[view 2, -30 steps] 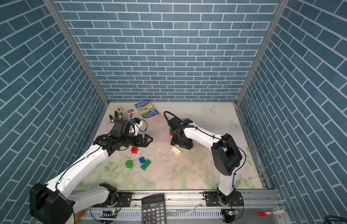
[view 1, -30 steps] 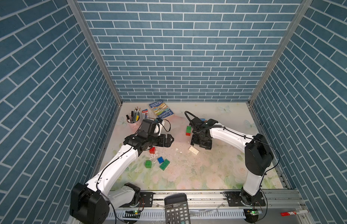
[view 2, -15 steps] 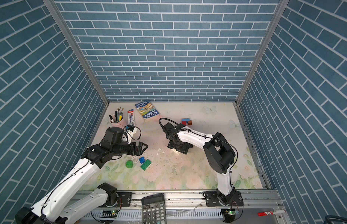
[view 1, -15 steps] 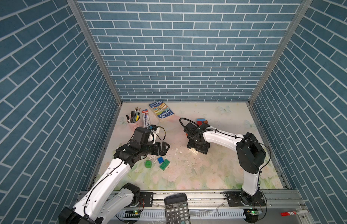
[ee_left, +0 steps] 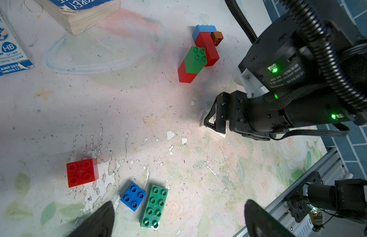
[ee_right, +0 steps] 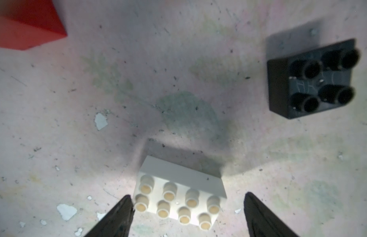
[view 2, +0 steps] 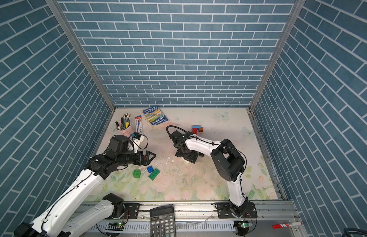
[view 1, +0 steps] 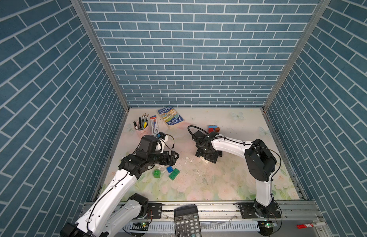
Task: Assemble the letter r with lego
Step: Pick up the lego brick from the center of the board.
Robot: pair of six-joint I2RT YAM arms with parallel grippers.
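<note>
My right gripper (view 1: 207,157) (ee_right: 187,203) points down, open, straddling a white oblong lego brick (ee_right: 179,195) lengthwise. One finger touches its end; the other stands apart. A black square brick (ee_right: 310,80) lies nearby. My left gripper (view 1: 172,157) (ee_left: 178,215) hangs open and empty above a blue square brick (ee_left: 133,197) and a green oblong brick (ee_left: 154,206). A red square brick (ee_left: 82,172) lies beside them, and a green square brick (view 1: 157,173) nearer the front. Farther back stands a joined cluster of red, green, light blue and brown bricks (ee_left: 199,53).
At the back left are a pen cup (view 1: 140,127), a pencil box (view 1: 154,125) and a book (view 1: 170,118). A calculator (view 1: 186,220) and a red marker (view 1: 310,225) lie on the front rail. Blue brick walls close in three sides.
The right gripper has moved toward the front and down, so it now straddles the white brick. The left gripper has shifted a little toward the front, staying open.
</note>
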